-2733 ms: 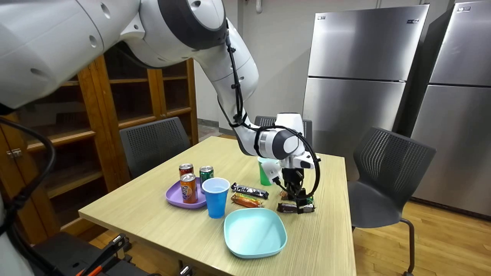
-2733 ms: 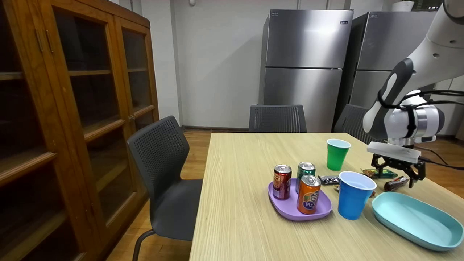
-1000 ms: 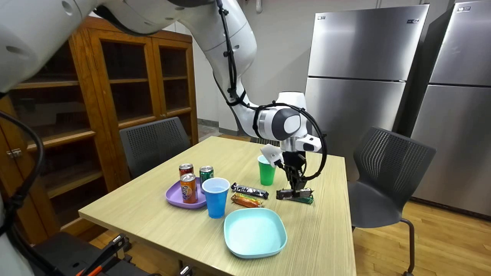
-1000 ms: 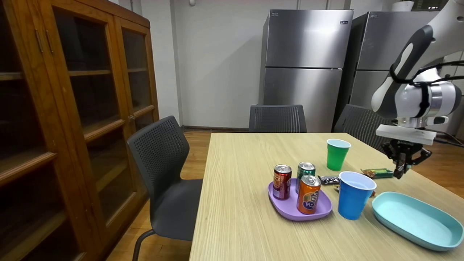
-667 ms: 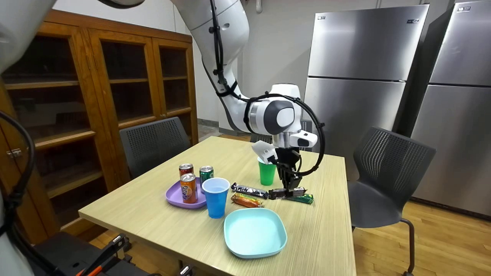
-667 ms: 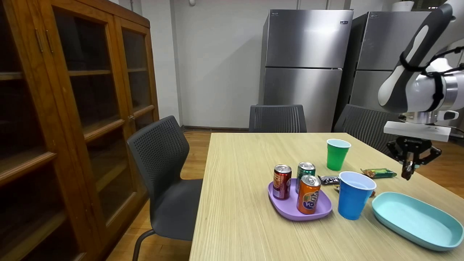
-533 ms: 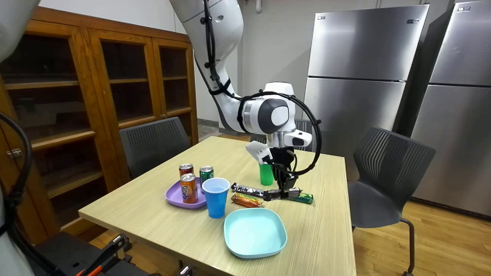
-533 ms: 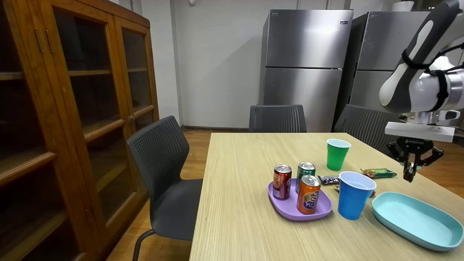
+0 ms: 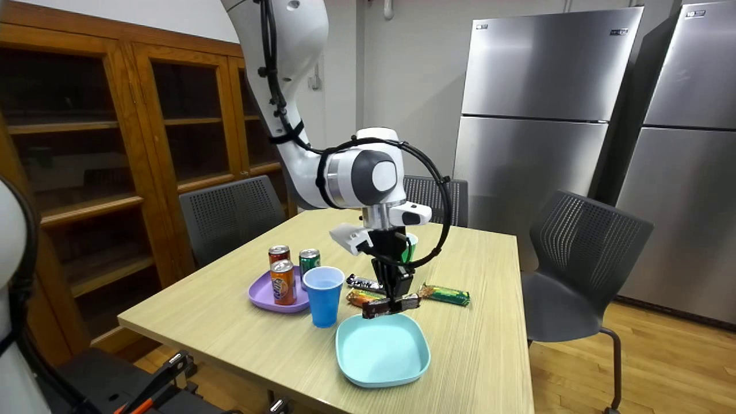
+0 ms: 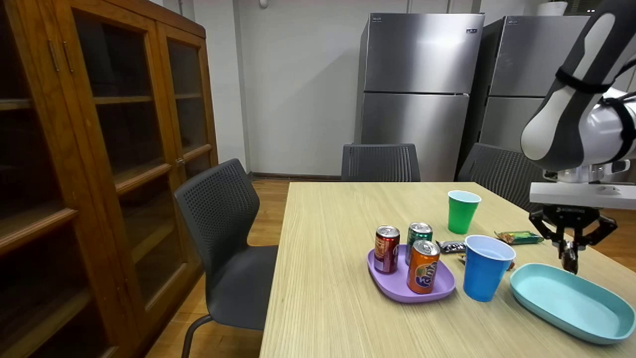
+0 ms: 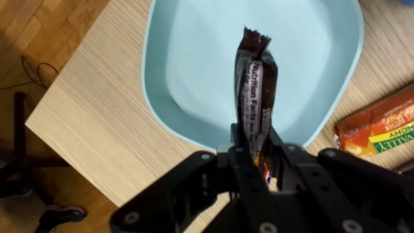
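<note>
Since the bar [image 11: 255,87] was slim, the gripper [image 11: 254,131] had it pinched across its narrow width, jaws pressed in on both sides. Hold looked secure. Grip sat near mid-length in an exterior view, likely for balance; both ends stuck out, one reaching over the tray [image 11: 200,81]. The bar hung a short way above it. Printed side faced up in the wrist view.

The tray had nothing in it where its base showed. The plate [image 10: 395,287] held red can [image 10: 386,251], orange can [image 10: 423,267] and green can [image 9: 309,266], all upright, set close together, probably because the plate left little room. The blue cup [image 10: 486,276] stood upright between plate and tray; the green cup [image 10: 462,216] stood farther back, also upright. Couldn't see the bottom of either, so contents unknown.

On the table [image 10: 348,214], in no container: silver bar [image 9: 364,284], orange bar [image 11: 376,126], green bar [image 9: 445,295], all lying flat. The first two lay side by side near the blue cup; the green one sat apart. Flat seemed the natural rest for that shape.
</note>
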Tool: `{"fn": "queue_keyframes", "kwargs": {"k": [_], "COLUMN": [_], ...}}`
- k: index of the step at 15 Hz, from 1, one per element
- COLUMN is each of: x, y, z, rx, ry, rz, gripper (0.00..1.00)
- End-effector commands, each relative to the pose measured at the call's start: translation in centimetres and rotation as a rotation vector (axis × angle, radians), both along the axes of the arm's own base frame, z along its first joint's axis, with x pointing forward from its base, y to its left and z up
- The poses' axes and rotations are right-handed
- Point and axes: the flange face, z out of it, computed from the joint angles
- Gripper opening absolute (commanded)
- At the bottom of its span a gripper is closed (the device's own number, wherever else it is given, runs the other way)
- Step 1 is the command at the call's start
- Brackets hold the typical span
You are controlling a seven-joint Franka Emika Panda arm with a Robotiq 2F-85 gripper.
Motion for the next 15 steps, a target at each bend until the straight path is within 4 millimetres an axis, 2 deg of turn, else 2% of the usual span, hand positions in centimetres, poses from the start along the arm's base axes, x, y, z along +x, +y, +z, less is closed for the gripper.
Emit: {"fn": "queue_keyframes", "kwargs": {"k": [1,5,11,15], "x": [-1.6,-1.7,-1.3,-1.1], "y": [2.1,3.4,3.6,3.6], "z": [-0.3,-2.2,-4.9,-5.6], "rx": [-0.026,-0.050,-0.094,-0.105], "ry": [-0.014,-0.030,-0.034,-0.023], "rz": [-0.029,-0.102,-0.202,-0.227], "gripper": [0.04,0.04,0.04,0.04]}}
